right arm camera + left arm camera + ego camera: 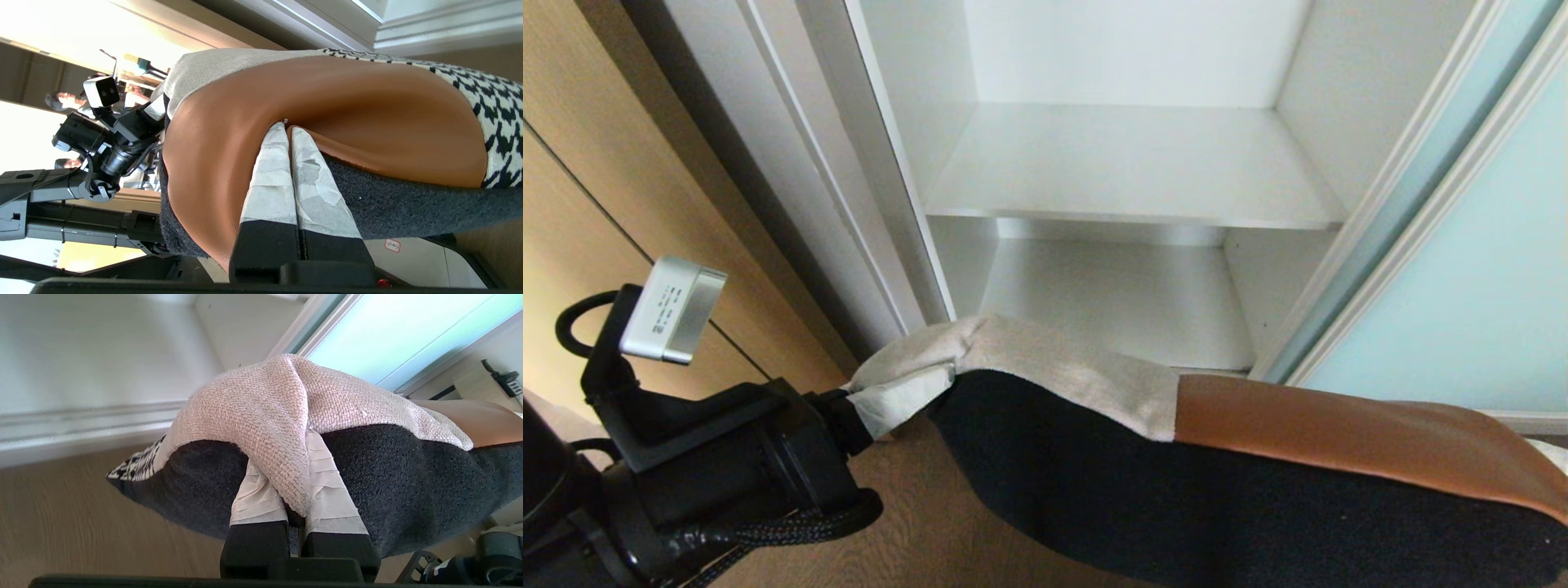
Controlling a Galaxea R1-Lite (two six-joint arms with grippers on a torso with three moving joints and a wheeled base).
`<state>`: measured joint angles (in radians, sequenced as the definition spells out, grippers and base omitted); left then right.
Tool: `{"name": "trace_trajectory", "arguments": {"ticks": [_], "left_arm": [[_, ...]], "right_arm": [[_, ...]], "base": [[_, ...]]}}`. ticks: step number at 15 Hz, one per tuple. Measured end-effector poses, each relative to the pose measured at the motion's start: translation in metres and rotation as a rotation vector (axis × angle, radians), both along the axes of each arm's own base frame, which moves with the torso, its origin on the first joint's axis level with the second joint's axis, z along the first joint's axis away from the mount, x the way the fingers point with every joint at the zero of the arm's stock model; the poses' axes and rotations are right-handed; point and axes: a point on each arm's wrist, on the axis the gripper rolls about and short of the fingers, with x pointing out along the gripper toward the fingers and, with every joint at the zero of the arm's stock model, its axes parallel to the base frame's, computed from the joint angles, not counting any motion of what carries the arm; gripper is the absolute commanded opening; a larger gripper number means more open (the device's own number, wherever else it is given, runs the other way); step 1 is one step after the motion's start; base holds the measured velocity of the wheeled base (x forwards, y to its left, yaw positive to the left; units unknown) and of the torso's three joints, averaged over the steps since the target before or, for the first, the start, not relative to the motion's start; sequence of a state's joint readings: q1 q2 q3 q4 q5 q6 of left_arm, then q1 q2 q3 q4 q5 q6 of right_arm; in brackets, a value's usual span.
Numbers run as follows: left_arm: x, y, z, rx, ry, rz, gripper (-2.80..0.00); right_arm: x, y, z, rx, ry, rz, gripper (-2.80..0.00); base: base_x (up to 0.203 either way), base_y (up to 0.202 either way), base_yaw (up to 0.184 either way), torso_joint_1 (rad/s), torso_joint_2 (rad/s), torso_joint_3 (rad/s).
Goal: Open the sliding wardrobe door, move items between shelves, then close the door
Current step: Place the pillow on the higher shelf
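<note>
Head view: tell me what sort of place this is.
Probably a bedroom or fitted-wardrobe corner: white wardrobe shelves stand open, a frosted sliding wardrobe door is pushed aside, and the floor is wood-grain.

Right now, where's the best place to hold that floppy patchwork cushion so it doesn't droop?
Probably at its two opposite ends, as now: the left gripper pinches the beige corner from the left, the right gripper pinches the brown leather edge from the right. The cushion is wide and soft, so one end alone would likely let it sag before reaching the shelf.

Cushion (367, 106) brown, beige, black-white houndstooth, black back, white shelves (1127, 163), pale blue-green door (1462, 286)
</note>
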<state>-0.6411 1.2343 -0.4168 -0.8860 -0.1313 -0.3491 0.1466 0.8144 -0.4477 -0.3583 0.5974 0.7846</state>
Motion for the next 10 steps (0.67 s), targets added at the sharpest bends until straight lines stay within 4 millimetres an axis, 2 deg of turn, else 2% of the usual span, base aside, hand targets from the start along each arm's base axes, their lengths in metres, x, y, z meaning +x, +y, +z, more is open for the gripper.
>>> {"name": "trace_trajectory", "arguments": {"ticks": [10], "left_arm": [[0.0032,-0.0022,-0.0016,0.003,0.007,0.005,-2.80]], "right_arm": [[0.0006,0.0001,0.0037,0.002,-0.011,-0.001,-2.80]], "base": [[0.000,0.000,0.000,0.003,0.00,0.199]]}}
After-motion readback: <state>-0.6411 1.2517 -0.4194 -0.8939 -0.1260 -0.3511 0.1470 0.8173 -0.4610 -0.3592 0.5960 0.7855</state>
